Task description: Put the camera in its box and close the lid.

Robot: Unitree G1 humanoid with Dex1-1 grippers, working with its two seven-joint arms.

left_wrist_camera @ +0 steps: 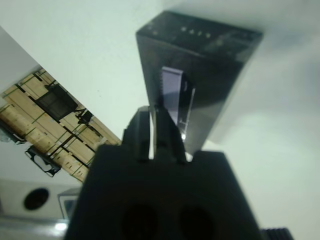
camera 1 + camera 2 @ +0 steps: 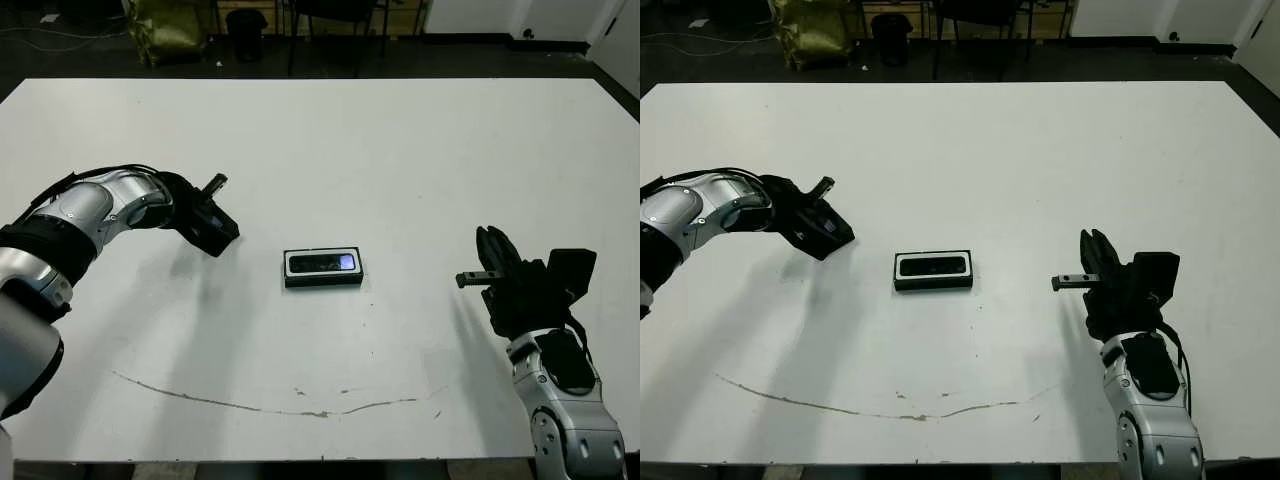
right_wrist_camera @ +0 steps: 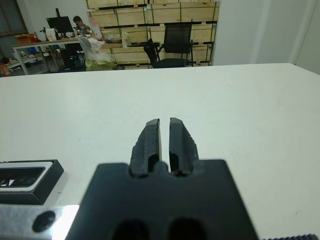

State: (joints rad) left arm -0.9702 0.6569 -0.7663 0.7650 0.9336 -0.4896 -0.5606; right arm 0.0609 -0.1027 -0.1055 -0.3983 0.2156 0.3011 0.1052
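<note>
Box (image 2: 323,268) sits at frame centre on the white table (image 2: 400,150), camera (image 2: 322,263) lying inside it, bluish patch toward picture right. Left gripper (image 2: 212,212), left of the box and well apart, is clamped on the lid (image 1: 197,75). Right gripper (image 2: 478,268), lower right, fingers together, empty. Nothing lies between either gripper and the box

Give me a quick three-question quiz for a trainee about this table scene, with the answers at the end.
1. True or false: the camera already lies in the box.
2. Which one holds the lid: A, the left gripper, or B, the right gripper?
3. Fill in: the right gripper's jaws are ___ and hold nothing.
Key: 1 true; 2 A; 3 shut.
</note>
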